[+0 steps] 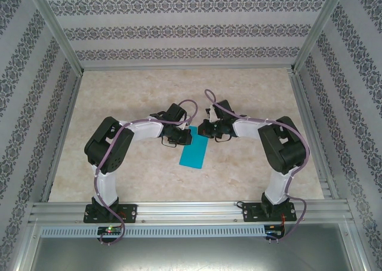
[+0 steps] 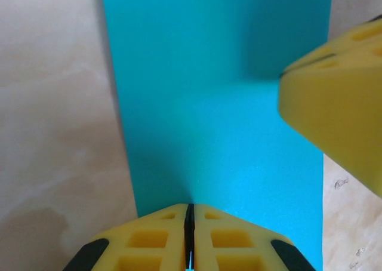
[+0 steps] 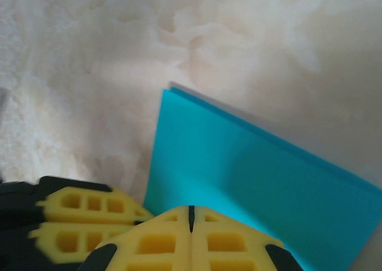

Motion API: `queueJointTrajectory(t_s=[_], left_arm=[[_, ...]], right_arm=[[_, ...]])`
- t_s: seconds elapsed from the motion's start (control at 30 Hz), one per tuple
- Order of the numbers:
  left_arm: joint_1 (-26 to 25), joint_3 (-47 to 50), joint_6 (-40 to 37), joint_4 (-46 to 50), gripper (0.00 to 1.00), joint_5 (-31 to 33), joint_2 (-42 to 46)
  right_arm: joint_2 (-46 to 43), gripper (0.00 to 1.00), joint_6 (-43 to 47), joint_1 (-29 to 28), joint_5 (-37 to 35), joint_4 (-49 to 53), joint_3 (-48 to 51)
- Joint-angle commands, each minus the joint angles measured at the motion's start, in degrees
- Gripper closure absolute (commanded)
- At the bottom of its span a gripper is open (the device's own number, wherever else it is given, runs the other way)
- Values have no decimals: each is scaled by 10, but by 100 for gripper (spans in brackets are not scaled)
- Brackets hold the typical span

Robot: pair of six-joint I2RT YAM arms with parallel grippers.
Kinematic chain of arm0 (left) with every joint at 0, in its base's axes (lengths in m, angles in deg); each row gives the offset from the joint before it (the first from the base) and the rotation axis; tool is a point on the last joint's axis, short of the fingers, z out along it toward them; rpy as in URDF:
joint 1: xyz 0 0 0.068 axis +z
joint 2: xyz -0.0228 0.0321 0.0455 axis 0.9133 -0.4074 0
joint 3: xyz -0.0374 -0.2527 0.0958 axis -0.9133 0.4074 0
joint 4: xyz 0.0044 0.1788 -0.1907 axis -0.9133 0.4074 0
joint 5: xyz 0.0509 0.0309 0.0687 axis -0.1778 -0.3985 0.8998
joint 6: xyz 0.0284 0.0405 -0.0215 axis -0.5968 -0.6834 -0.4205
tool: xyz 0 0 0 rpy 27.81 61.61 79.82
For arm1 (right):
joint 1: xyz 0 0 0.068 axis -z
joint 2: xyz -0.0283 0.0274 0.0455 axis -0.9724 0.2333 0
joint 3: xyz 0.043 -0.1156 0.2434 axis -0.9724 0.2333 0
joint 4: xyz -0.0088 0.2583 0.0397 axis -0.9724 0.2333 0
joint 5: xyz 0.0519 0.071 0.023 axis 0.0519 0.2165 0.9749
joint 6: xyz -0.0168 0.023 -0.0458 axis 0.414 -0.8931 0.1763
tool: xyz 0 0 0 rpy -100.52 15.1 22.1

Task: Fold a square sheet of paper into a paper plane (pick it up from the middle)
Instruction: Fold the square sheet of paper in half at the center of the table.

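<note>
The sheet of paper (image 1: 194,153) lies folded in half on the tabletop (image 1: 119,104); the left hand (image 2: 190,208) and the right hand (image 3: 191,209) are both fully closed, tips at the paper; nose and wing folds seem left.

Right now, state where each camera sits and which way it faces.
Top external: above and behind the bases, looking down on the table, both arms, left claw, right claw.
Left wrist: on the left arm, looking along its shut fingers onto the teal paper.
Right wrist: on the right arm, looking past its shut fingers at the same paper.
Shared: both wrist views show the paper and the other claw's finger.
</note>
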Motion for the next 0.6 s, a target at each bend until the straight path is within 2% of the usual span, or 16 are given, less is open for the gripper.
queueJointTrajectory(t_s=[0.0,0.27,0.57], left_arm=[[12,23,-18,105,87,51,-26],[13,23,-22,113,87,48,-20],[16,28,-21,111,87,41,-24]], right_arm=[[22,95,18,12,-15,18,-10],[33,95,27,36,-44,25,-4],[26,96,16,89,-20,-17,25]])
